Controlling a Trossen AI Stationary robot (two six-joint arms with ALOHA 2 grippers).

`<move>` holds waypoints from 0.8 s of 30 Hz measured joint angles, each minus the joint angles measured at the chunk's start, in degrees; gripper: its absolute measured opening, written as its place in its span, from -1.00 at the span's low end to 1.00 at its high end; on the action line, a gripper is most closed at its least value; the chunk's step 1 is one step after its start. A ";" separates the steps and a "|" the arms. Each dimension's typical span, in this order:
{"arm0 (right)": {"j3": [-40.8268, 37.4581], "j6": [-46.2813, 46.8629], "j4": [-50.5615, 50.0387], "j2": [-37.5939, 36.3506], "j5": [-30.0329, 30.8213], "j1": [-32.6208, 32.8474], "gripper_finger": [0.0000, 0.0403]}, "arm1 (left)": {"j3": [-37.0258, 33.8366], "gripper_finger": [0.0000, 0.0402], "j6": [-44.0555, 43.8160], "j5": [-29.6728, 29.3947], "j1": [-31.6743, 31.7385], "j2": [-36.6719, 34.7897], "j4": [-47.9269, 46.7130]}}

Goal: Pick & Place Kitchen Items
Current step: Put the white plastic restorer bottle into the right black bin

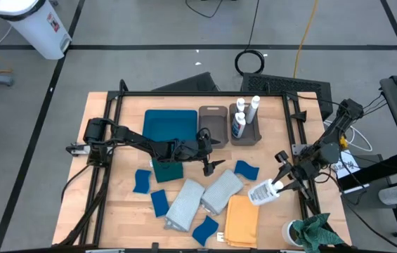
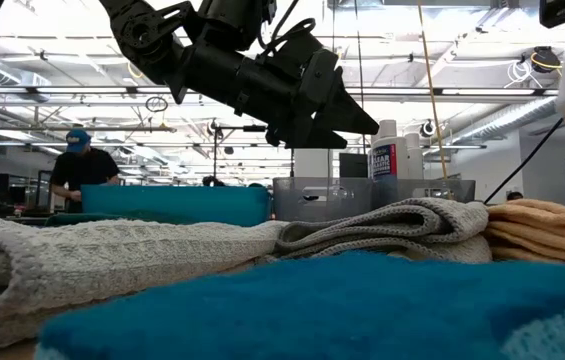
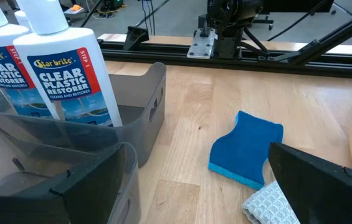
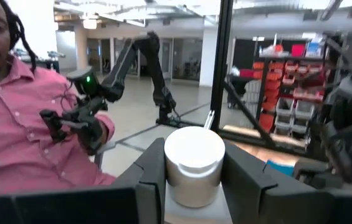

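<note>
The right hand (image 1: 277, 187) is clamped on a small white bottle (image 1: 263, 192), which lies tilted in its grip above the tabletop (image 1: 282, 225) at about four o'clock from the middle; in the right wrist view the bottle's round end (image 4: 194, 163) sits squeezed between the two dark fingers (image 4: 152, 177). Just at its seven o'clock lies a mustard yellow cloth (image 1: 242, 219), touching a pale grey cloth (image 1: 221, 190), with a second pale grey cloth (image 1: 185, 204) farther toward nine. The left hand (image 1: 209, 165) hangs near the middle of the tabletop, its fingers spread wide and holding nothing, over bare wood between a dark teal cloth (image 1: 166, 169) and a blue sponge (image 1: 247, 169). More blue sponges (image 1: 142, 180) lie toward seven and eight o'clock. At twelve o'clock stand two grey-brown bins (image 1: 213, 126), the right one holding white bottles with blue labels (image 3: 70, 74), and beside them a flat teal tray (image 1: 169, 125). A dark green rag (image 1: 314, 234) lies at the five o'clock corner.
</note>
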 joint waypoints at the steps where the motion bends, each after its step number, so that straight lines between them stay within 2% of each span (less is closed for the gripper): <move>1: 0.00 -0.70 0.92 -0.01 0.00 0.00 -0.54 | 0.00 0.98 0.02 0.00 0.01 0.00 0.00; 11: 0.00 -6.31 8.31 -0.05 0.32 0.00 -0.54 | 0.00 0.98 0.01 0.00 0.01 0.00 0.01; 24: 0.00 -16.40 15.48 -0.16 9.62 0.02 -0.54 | 0.00 0.98 0.00 0.02 0.01 0.00 0.02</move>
